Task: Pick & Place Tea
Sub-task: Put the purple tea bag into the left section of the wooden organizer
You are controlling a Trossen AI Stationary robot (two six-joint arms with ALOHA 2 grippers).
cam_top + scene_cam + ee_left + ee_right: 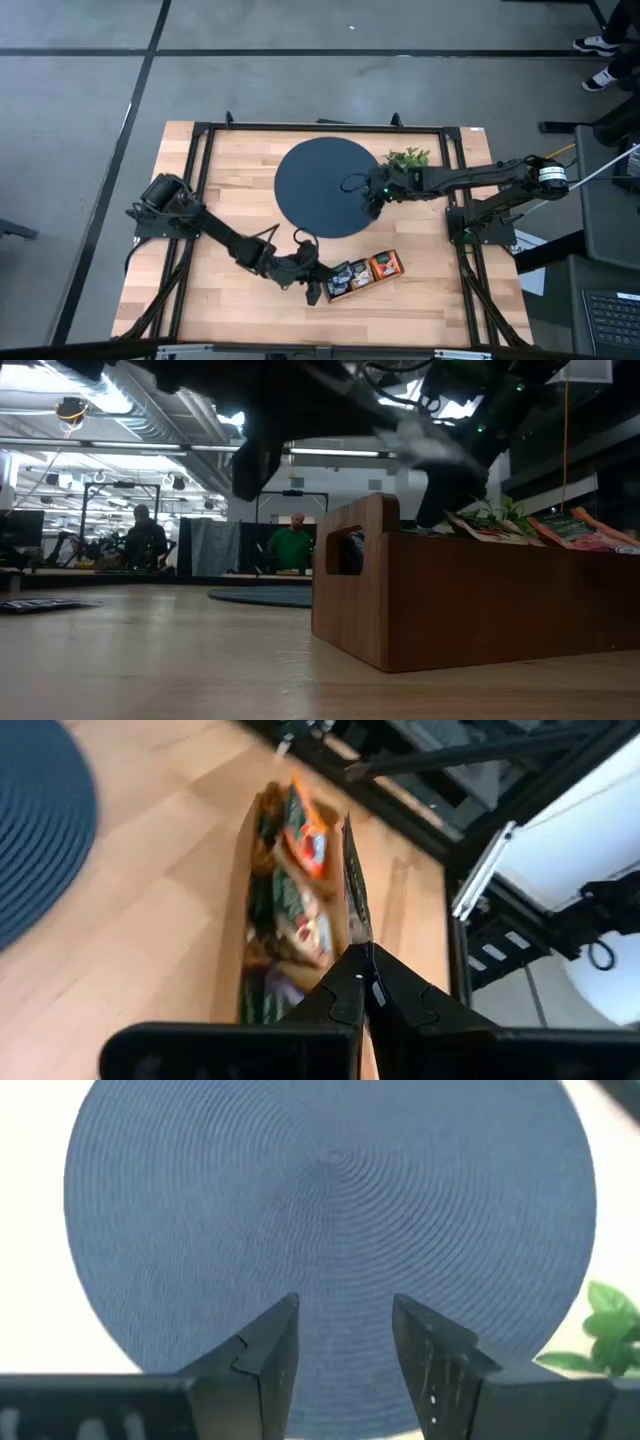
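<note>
1. Right, I'm looking at the wooden bench from above, with the round dark blue mat sitting toward its far edge, about midway across.
2. My left arm reaches in from the bench's left edge toward the near edge; my right arm comes from the right edge and ends over the mat's right rim.
3. At the near edge, right of centre, sits the narrow wooden tray, lying at a slight angle, its handle end closest to the low camera.
4. I see the tea sachets standing packed in the tray's compartments: orange-red ones toward the tray's right end, darker and beige ones to their left.
5. My left gripper is at the tray's left end, fingers pinched together on the upper edge of one dark sachet, which stands edge-on.
6. My right gripper hovers over the mat with its fingers apart and nothing between them.
7. A leafy green plant sits just beside the mat's right edge, near the bench's far-right corner.
</note>
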